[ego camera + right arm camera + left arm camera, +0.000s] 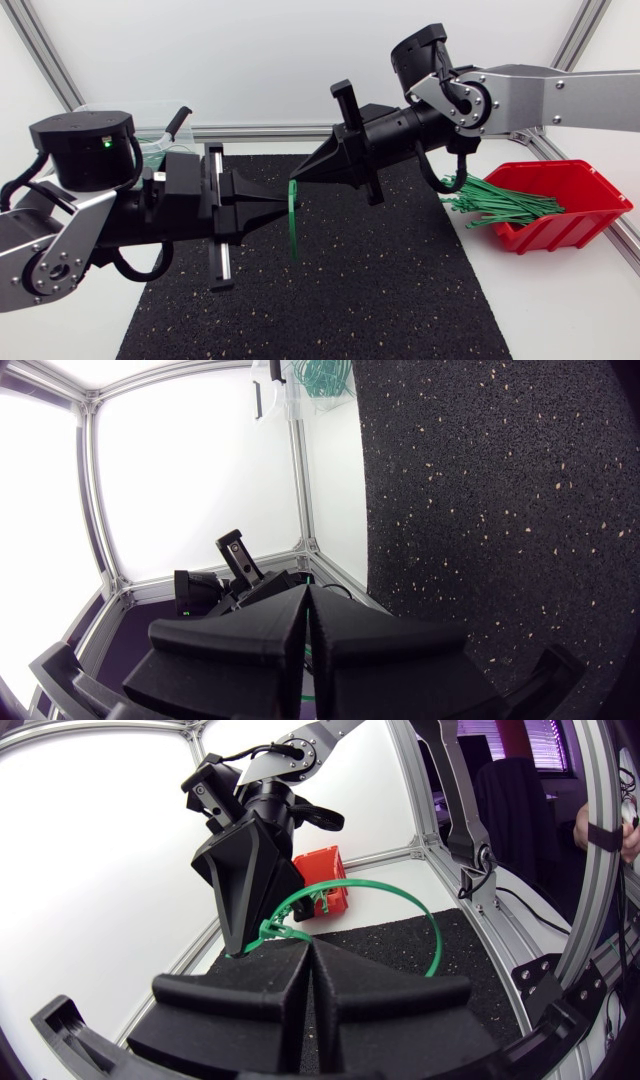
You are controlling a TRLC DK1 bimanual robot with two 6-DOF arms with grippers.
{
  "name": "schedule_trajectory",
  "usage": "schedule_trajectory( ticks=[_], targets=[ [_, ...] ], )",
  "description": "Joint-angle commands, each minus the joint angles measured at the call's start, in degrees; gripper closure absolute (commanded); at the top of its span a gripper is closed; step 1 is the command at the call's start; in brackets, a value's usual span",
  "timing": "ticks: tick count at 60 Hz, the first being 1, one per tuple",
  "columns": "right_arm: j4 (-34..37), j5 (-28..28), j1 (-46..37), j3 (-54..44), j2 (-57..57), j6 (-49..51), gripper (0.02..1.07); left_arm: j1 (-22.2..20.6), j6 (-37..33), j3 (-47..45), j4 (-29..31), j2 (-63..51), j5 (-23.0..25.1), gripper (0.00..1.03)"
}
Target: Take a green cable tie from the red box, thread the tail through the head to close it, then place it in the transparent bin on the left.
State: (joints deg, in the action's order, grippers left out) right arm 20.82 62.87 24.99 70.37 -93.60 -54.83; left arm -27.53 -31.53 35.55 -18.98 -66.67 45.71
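Green cable tie (293,215) looped above middle of black mat (330,290). Transparent bin (160,150) at mat's far left corner, finished ties (322,375) inside. Left jaws over mat's left half, clamped on tie. Right jaws over mat's far middle, pressed together on tie's upper end. Red box (560,205) just off mat's right edge, spare ties (500,205) spilling toward mat.

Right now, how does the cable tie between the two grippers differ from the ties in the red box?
The held tie is single, bent into an arc above the mat; the boxed ties are many, straight, lying in the red box. Both are green.
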Motion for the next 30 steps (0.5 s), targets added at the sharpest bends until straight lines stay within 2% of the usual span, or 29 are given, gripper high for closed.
schedule_trajectory(
  ticks=[1,13,21,26,30],
  targets=[
    [-1.5,-3.7,-2.1,-0.3,-2.4,0.4,1.01,-2.1,-0.6,-1.3,0.3,2.3,3.0,1.00],
    [-1.5,-3.8,-1.1,-1.0,-0.4,0.8,1.01,-2.4,-0.6,0.0,1.6,1.2,0.7,1.00],
    [-1.6,-3.5,-0.7,-1.3,1.3,0.9,1.00,-0.4,0.1,2.4,3.2,-1.2,-0.2,1.00],
    [-1.3,-2.4,-0.1,-1.3,1.6,1.0,0.76,0.7,0.4,4.7,6.2,-2.7,-0.2,1.00],
    [-1.2,-2.3,0.1,-1.5,2.0,1.3,0.63,2.4,1.6,6.5,7.7,-4.1,-0.1,1.00]
  ],
)
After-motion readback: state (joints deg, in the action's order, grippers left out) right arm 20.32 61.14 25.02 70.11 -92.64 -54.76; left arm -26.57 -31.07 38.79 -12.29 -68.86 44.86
